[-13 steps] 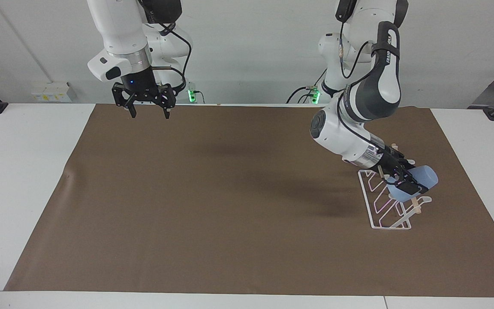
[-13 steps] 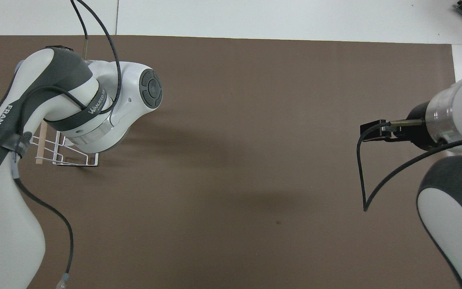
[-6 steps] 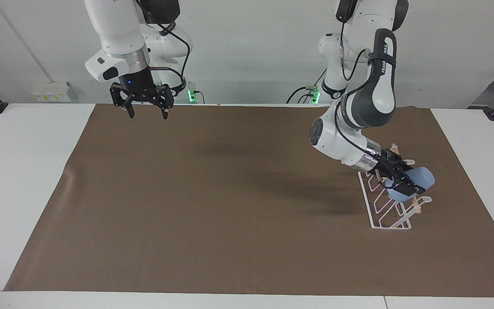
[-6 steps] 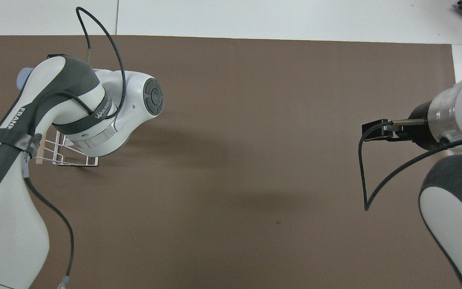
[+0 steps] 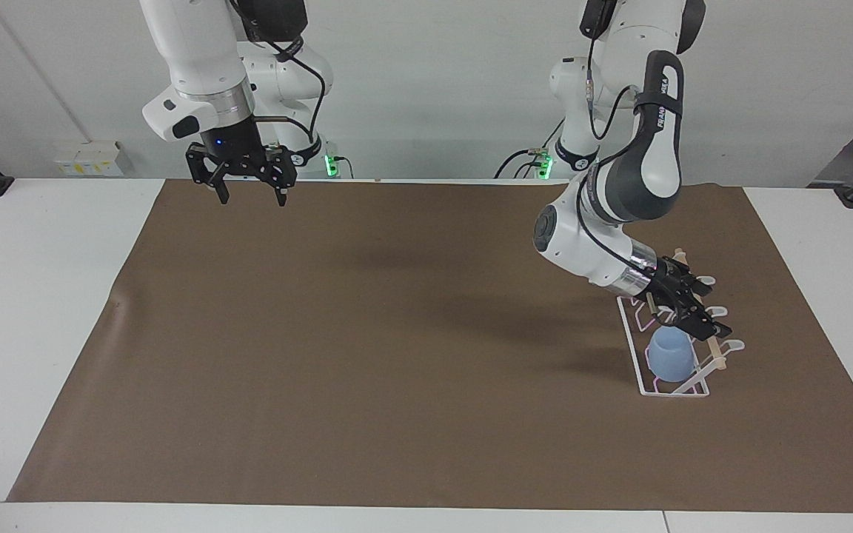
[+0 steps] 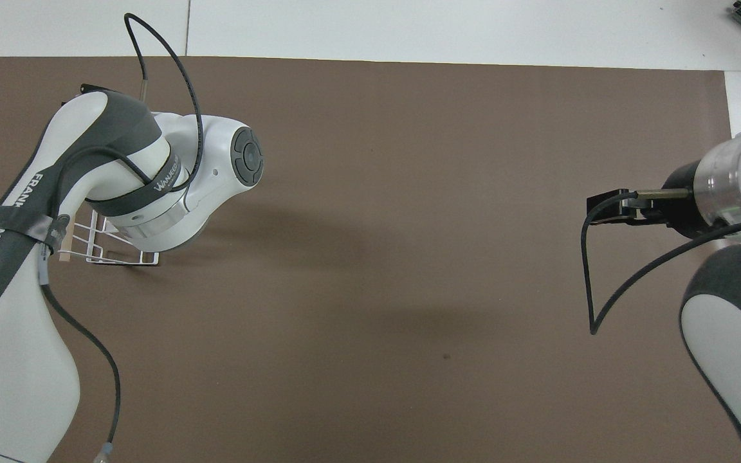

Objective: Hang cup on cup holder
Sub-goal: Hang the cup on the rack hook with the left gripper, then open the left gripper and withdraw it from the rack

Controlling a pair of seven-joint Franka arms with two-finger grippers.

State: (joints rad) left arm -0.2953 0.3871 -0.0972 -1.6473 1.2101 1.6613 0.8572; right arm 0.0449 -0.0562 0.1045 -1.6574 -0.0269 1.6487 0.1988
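Observation:
The light-blue cup (image 5: 669, 360) sits mouth-down, base up, in the white wire cup holder (image 5: 629, 334), at the holder's end farther from the robots, next to the wooden dowel (image 5: 714, 356). My left gripper (image 5: 687, 309) is open and empty, tilted just above the holder and a little above the cup, not touching it. My right gripper (image 5: 249, 194) hangs open and empty over the mat's edge near the robots, where the arm waits. In the overhead view only a corner of the holder (image 6: 121, 258) shows under the left arm; the cup is hidden there.
A brown mat (image 5: 367, 348) covers most of the white table (image 5: 34, 296). The holder stands toward the left arm's end of the mat. A black cable loops from the left wrist (image 6: 171, 77).
The left gripper let go of the cup; the cup dropped from the fingers to sit mouth-down in the holder. The left gripper sank slightly. The right gripper stayed almost still.

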